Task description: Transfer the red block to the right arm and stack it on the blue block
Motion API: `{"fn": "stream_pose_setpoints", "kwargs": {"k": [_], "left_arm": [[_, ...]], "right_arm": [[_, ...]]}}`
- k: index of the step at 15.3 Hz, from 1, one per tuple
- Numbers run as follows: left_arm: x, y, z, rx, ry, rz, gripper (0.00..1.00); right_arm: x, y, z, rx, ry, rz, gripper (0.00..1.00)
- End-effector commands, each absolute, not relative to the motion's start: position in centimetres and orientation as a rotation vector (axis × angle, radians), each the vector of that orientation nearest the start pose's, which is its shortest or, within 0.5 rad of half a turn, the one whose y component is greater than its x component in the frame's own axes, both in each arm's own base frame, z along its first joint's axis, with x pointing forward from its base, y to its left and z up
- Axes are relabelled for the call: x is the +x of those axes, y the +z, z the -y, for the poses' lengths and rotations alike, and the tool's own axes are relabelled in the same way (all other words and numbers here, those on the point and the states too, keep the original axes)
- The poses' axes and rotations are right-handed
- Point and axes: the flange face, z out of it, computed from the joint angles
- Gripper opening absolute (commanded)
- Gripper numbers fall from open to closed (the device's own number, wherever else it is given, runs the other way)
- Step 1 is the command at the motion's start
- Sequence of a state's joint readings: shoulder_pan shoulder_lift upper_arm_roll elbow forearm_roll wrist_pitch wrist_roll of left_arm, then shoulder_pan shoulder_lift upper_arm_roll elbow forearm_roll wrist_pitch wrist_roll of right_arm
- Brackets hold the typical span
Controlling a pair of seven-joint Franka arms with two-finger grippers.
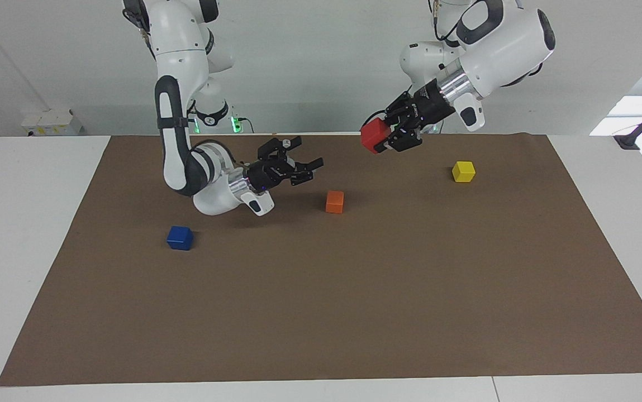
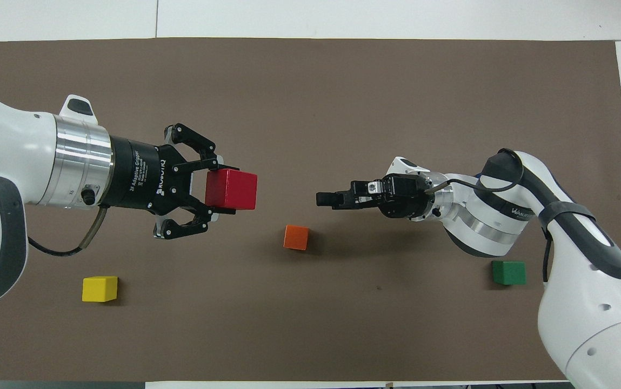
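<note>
Covering most of the table (image 1: 36, 251), a brown mat (image 1: 321, 312) carried the loose cubes. Held up over the mat, the left gripper (image 1: 383, 135) clamped the red block (image 1: 374, 135) between its fingers. Facing it with a gap between, the right gripper (image 1: 305, 154) hung with fingers spread wide. Toward the right arm's end, the blue block (image 1: 180, 238) sat on the mat, an orange cube (image 1: 334, 201) near mid-mat.

One high camera faces the robots, another looks steeply down; both share the brown mat (image 1: 354, 307).
</note>
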State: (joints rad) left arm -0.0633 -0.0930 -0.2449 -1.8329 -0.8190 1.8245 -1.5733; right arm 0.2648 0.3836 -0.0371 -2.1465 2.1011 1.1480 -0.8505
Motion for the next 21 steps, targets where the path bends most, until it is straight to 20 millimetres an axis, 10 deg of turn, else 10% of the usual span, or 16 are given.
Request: {"fn": "stream_pose_setpoints", "kwargs": {"k": [1, 9, 21], "left_arm": [[48.0, 59.5, 24.7, 1.794, -0.755, -1.678, 0.0], [45.4, 58.4, 29.7, 1.701, -0.701, -1.731, 0.0], [45.0, 57.5, 29.3, 1.624, -0.707, -1.829, 0.0]], "right_arm": [[51.8, 31.5, -25.4, -0.862, 0.125, -0.013, 1.0], [52.9, 32.5, -30.2, -0.78, 0.157, -0.06, 1.0], [52.0, 33.4, -32.0, -0.768, 0.156, -0.05, 0.88]]}}
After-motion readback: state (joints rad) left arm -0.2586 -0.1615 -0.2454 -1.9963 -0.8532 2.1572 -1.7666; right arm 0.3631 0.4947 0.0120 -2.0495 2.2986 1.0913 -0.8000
